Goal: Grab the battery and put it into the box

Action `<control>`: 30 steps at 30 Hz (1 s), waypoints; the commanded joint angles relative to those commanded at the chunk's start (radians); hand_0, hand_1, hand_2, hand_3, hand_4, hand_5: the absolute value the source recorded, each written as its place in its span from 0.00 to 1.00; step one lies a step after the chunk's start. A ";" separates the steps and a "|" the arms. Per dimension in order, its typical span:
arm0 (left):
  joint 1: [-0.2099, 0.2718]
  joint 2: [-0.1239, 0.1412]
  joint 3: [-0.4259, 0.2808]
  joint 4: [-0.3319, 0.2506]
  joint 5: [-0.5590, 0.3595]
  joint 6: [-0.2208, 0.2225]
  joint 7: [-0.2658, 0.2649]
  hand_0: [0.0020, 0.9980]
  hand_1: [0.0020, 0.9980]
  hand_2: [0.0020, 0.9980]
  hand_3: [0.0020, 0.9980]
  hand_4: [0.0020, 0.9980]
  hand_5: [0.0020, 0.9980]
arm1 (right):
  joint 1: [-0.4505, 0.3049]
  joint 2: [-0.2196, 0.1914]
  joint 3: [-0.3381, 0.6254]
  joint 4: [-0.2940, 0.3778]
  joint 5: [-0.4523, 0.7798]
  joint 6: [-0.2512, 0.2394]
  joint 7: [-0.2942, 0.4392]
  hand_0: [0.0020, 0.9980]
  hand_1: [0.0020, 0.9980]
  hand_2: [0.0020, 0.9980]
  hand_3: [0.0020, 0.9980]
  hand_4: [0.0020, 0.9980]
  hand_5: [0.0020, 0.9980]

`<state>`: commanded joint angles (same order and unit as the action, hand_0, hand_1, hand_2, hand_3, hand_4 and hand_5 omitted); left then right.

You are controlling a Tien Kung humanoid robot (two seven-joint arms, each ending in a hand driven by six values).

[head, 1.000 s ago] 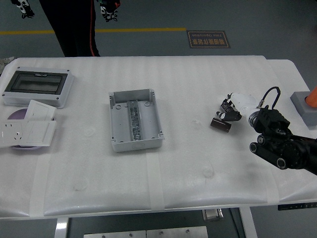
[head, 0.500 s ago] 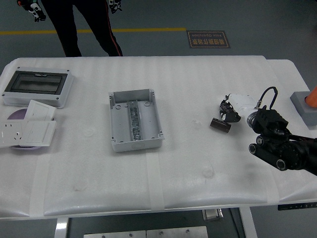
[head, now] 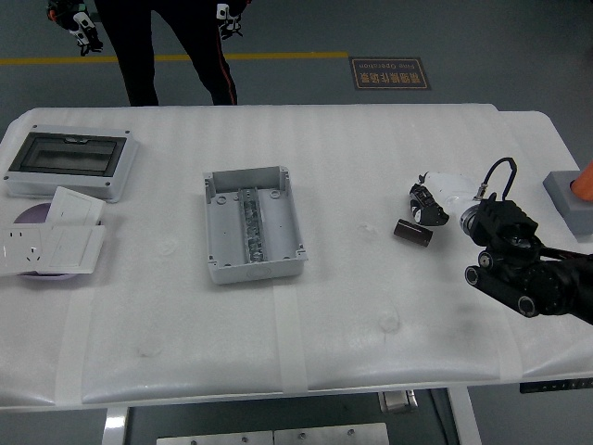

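The battery (head: 413,233) lies on the table (head: 371,306), well right of the open box (head: 252,224). The right hand (head: 428,203) hovers just beside it, holding nothing; whether its fingers are spread, I cannot tell. A glancing touch could roll the battery away

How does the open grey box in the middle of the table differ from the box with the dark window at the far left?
The open grey plastic box has no cover, so its inside shows; the white box with the dark window is closed. The grey box lies lengthwise away from the robot; the windowed box lies crosswise. The grey box stands mid-table, the windowed box at the far left corner. Both are rectangular and rest flat on the white table.
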<state>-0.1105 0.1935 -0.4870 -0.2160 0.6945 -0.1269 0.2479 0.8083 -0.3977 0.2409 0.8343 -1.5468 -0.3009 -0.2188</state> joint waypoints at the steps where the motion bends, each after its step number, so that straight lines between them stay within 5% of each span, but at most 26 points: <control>1: 0.000 0.000 0.001 0.000 -0.001 0.000 0.000 0.52 0.64 0.60 0.49 0.55 0.46 | 0.000 -0.003 0.010 0.010 -0.005 -0.001 -0.002 0.38 0.32 0.52 0.59 0.04 0.00; 10: 0.002 -0.002 -0.011 -0.001 0.013 -0.001 0.008 0.52 0.64 0.60 0.49 0.55 0.47 | 0.005 -0.025 0.161 0.176 -0.070 -0.029 -0.023 0.36 0.30 0.51 0.53 0.04 0.00; 16: 0.004 -0.003 -0.027 0.000 0.031 -0.005 0.019 0.52 0.64 0.61 0.49 0.55 0.47 | -0.012 0.026 0.214 0.331 -0.053 -0.058 -0.023 0.36 0.30 0.51 0.53 0.03 0.00; 23: 0.005 -0.005 -0.033 -0.001 0.040 -0.008 0.030 0.51 0.64 0.60 0.49 0.55 0.47 | -0.030 0.096 0.123 0.475 -0.064 -0.079 -0.008 0.36 0.29 0.51 0.53 0.02 0.00; 30: 0.007 -0.003 -0.047 -0.002 0.056 -0.014 0.045 0.51 0.64 0.60 0.49 0.55 0.48 | -0.028 0.132 0.050 0.477 0.022 -0.120 0.075 0.38 0.29 0.51 0.54 0.01 0.00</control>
<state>-0.1037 0.1904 -0.5343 -0.2180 0.7502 -0.1407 0.2927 0.7806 -0.2653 0.2909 1.3115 -1.5249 -0.4207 -0.1440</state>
